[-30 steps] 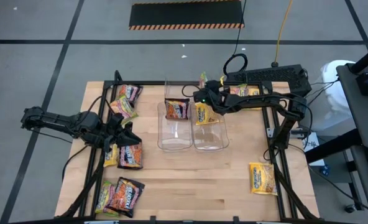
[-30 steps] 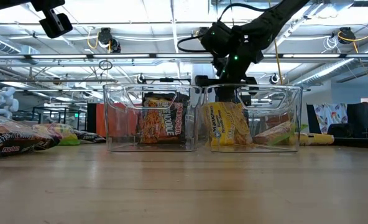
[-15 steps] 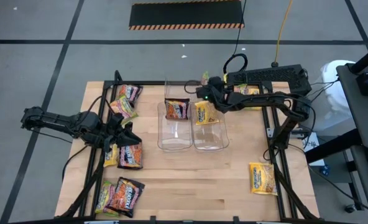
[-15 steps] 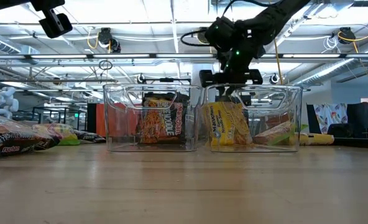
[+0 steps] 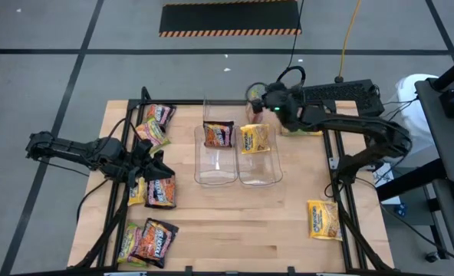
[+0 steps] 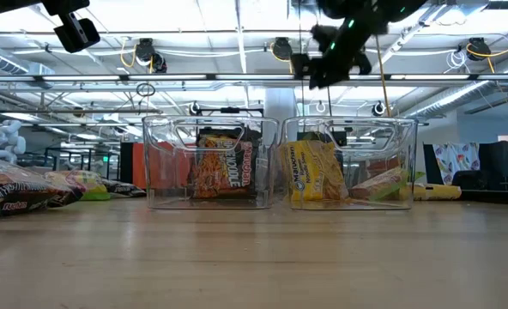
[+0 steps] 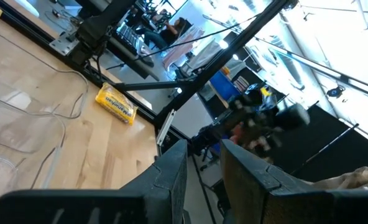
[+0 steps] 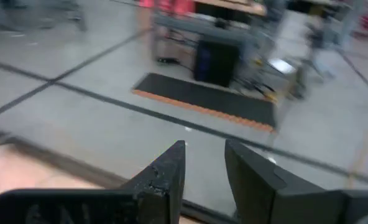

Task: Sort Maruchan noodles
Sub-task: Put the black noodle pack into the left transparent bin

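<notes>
Two clear bins stand mid-table. A dark brown packet (image 5: 218, 135) (image 6: 224, 167) stands on edge at the far end of the left bin (image 5: 214, 172). A yellow packet (image 5: 252, 139) (image 6: 314, 172) stands on edge at the far end of the right bin (image 5: 261, 172). My right gripper (image 5: 254, 96) (image 6: 327, 64) (image 8: 206, 155) hangs high over the far edge behind the right bin, open and empty. My left gripper (image 5: 156, 162) (image 7: 204, 158) waits above the left-side packets, open and empty. Loose packets lie at the left (image 5: 160, 192), far left (image 5: 158, 115) and near left (image 5: 146, 239).
One yellow packet (image 5: 324, 220) (image 7: 115, 102) lies near the table's right near corner. More packets (image 5: 300, 113) lie under my right arm at the far right. A black frame runs round the table. Bare wood lies between the bins and the near edge.
My right gripper has risen out of the right bin and drawn back toward the table's far edge. The yellow packet stays standing in the bin.
</notes>
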Action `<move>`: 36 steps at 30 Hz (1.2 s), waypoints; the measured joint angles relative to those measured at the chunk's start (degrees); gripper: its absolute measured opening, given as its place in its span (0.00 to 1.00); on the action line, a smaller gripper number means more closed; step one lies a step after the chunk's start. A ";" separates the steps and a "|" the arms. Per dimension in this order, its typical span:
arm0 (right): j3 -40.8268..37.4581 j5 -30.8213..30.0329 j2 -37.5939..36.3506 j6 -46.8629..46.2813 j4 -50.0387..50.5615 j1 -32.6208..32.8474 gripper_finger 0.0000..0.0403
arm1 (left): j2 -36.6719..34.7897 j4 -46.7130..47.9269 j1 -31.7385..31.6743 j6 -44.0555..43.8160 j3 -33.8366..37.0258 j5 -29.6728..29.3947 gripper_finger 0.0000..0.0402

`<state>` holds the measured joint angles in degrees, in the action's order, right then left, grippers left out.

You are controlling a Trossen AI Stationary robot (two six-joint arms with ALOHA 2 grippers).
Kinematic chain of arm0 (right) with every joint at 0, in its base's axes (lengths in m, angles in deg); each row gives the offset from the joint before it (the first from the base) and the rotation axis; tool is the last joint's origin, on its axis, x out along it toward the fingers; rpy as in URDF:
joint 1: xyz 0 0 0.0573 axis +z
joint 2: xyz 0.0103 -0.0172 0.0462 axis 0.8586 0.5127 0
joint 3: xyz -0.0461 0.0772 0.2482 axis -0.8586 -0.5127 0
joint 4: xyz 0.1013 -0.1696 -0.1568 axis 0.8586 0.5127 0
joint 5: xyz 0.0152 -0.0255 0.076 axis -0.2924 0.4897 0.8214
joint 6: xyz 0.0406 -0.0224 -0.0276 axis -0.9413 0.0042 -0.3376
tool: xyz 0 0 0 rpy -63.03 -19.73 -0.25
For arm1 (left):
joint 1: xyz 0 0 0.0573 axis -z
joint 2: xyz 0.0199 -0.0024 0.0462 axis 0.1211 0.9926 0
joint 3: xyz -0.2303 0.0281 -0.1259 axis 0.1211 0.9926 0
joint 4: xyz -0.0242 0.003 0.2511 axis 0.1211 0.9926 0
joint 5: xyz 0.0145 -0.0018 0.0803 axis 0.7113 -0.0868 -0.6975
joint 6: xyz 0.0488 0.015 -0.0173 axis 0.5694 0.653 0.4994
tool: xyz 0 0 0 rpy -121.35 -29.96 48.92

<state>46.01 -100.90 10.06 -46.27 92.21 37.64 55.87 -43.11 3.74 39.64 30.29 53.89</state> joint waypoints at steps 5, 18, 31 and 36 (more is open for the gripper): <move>0.02 7.77 -10.50 7.79 2.25 3.29 0.27 | 0.00 0.02 0.00 0.19 0.00 -0.01 0.25; 0.07 25.54 -29.19 4.85 25.11 13.88 0.27 | -0.02 0.04 0.00 -4.38 0.00 4.95 0.25; 0.05 50.22 -28.40 -4.15 57.75 17.99 0.27 | -0.02 0.02 0.00 -4.80 0.00 4.95 0.25; 0.05 61.74 -26.39 -8.11 62.02 18.09 0.27 | -0.01 0.04 0.00 -4.86 0.00 4.95 0.25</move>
<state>46.07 -39.16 -16.33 -54.38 154.23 55.72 55.86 -43.06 3.74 34.78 30.29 58.84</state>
